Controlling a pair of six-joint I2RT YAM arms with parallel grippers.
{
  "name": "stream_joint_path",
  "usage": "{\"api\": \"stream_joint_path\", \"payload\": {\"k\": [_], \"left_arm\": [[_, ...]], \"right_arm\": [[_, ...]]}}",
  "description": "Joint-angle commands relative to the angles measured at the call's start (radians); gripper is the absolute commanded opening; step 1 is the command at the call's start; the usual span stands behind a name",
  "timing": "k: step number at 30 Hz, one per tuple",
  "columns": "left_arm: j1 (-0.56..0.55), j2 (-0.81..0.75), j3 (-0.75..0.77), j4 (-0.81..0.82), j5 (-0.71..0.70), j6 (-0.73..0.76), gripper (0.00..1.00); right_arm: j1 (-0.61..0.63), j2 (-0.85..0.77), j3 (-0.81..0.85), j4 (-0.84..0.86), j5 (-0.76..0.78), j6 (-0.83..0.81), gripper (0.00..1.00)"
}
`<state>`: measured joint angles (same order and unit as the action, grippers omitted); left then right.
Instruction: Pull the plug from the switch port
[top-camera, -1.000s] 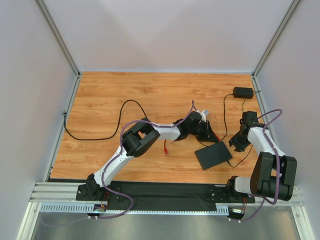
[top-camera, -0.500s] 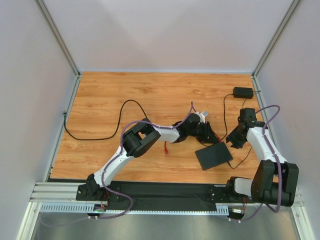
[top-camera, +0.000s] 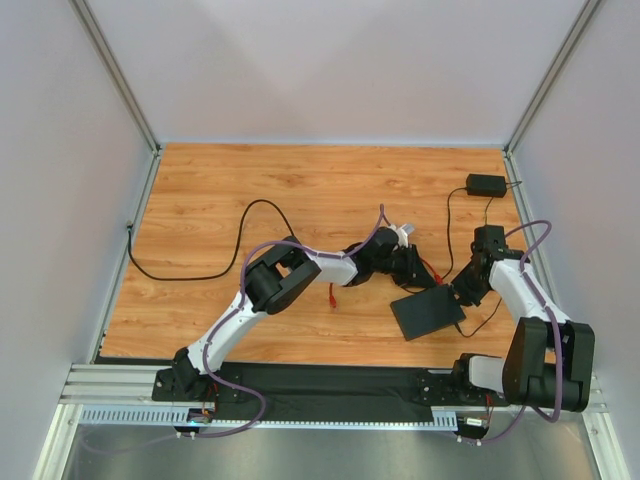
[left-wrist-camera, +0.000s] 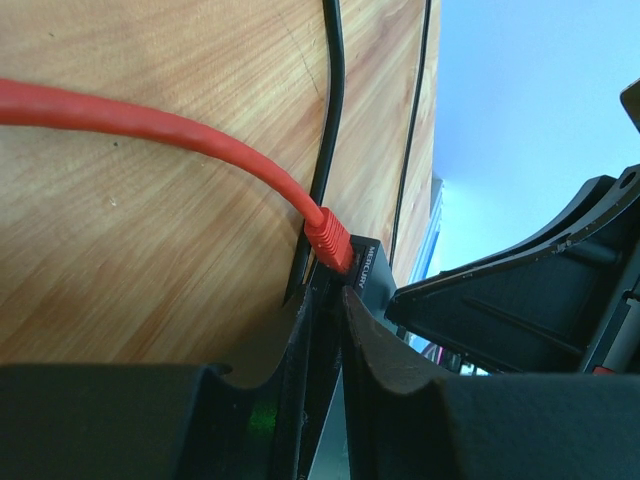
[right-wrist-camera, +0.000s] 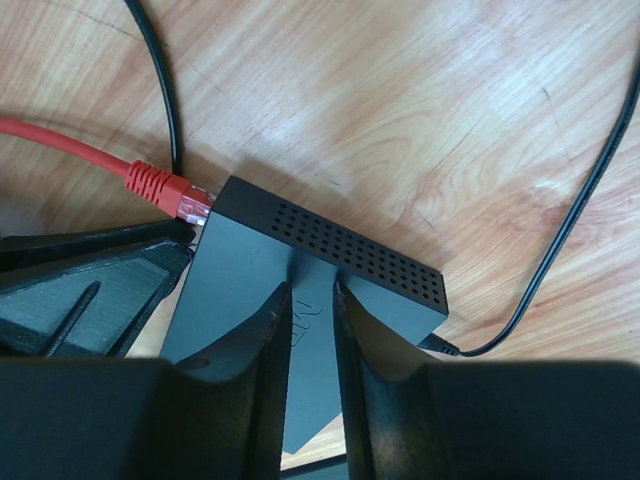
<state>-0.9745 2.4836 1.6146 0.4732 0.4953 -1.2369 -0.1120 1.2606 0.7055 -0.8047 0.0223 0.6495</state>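
Note:
The switch (top-camera: 428, 311) is a flat black box lying right of the table's centre. A red plug (left-wrist-camera: 328, 243) on a red cable (left-wrist-camera: 150, 125) sits in its edge; the switch port itself is hidden behind the plug. My left gripper (left-wrist-camera: 328, 292) points at the plug from just short of it, jaws a narrow slit apart, nothing seen between them. In the right wrist view the plug (right-wrist-camera: 160, 188) enters the switch (right-wrist-camera: 230, 280) at its far left corner. My right gripper (right-wrist-camera: 311, 290) hovers at the box's top face, jaws slightly apart, gripping nothing.
A thin black power lead (right-wrist-camera: 560, 240) plugs into the switch's right side and runs to a small adapter brick (top-camera: 486, 184) at the back right. Another black cable (top-camera: 200, 265) loops across the left of the table. The red cable's loose end (top-camera: 331, 296) lies by the left forearm.
My right gripper has shifted slightly left at the switch's right edge. The left gripper has stayed at the plug, shifting only slightly.

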Motion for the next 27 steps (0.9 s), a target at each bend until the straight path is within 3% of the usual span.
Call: {"api": "stream_joint_path", "payload": {"k": [1, 7, 14, 27], "left_arm": [[0.0, 0.026, 0.042, -0.039, 0.025, -0.006, 0.25], [0.0, 0.029, 0.057, -0.053, 0.023, -0.018, 0.29], [-0.001, 0.037, 0.03, 0.05, 0.029, -0.073, 0.29], [-0.003, 0.092, 0.113, -0.032, 0.006, -0.122, 0.32]], "right_arm": [[0.003, 0.034, -0.021, 0.016, 0.061, -0.005, 0.22], [0.005, 0.088, -0.05, 0.039, 0.054, 0.013, 0.21], [0.003, 0.128, -0.061, 0.064, 0.042, 0.018, 0.2], [0.005, 0.134, -0.063, 0.071, 0.059, 0.012, 0.19]]}}
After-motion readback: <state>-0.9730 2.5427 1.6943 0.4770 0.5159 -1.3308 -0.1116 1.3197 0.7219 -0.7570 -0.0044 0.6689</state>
